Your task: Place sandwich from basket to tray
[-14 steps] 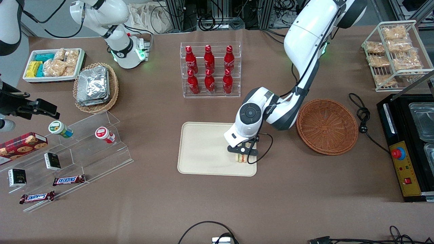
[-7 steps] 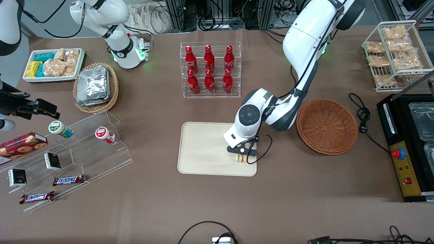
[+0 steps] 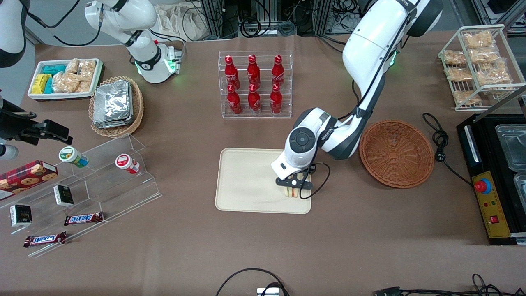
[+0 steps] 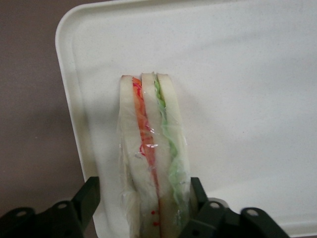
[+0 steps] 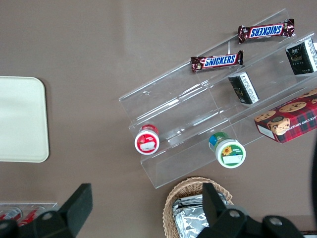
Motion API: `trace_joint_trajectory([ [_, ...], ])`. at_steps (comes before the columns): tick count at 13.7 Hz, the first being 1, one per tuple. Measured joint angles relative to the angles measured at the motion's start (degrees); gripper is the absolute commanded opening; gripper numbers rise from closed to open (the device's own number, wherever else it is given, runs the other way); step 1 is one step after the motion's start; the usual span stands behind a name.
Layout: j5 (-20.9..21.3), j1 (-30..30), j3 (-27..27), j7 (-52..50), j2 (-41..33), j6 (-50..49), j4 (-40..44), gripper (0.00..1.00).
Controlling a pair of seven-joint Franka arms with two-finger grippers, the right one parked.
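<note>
The wrapped sandwich (image 3: 292, 191) (image 4: 153, 158) stands on its edge on the cream tray (image 3: 246, 181) (image 4: 247, 99), close to the tray's corner nearest the front camera on the working arm's side. My left gripper (image 3: 294, 186) (image 4: 143, 191) is straight over it, with the jaws open around the sandwich. One finger (image 4: 197, 191) lies against the green-filling side. The other finger (image 4: 90, 194) stands a little apart from the wrap. The reddish-brown basket (image 3: 396, 153) sits beside the tray toward the working arm's end, and nothing shows inside it.
A clear rack of red bottles (image 3: 254, 84) stands farther from the camera than the tray. A stepped acrylic shelf (image 3: 102, 176) with snacks, a foil-packet basket (image 3: 116, 106) and a white bin (image 3: 65, 78) lie toward the parked arm's end. A wire rack (image 3: 478, 65) and black machine (image 3: 497, 176) stand past the basket.
The arm and sandwich have hardly shifted; the gripper stays over the same corner of the tray.
</note>
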Motion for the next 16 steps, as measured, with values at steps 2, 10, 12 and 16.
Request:
trace_joint_trajectory([
  [2,0.0,0.0,0.1,-1.4,0.0,0.0,0.6,1.00],
  [10,0.0,0.5,4.6,-9.0,-3.3,-10.2,9.0,1.00],
  [12,0.0,1.0,7.3,-9.0,-6.6,-14.3,9.9,1.00],
  [16,0.0,1.6,13.5,-9.0,-12.3,-19.3,10.0,1.00],
])
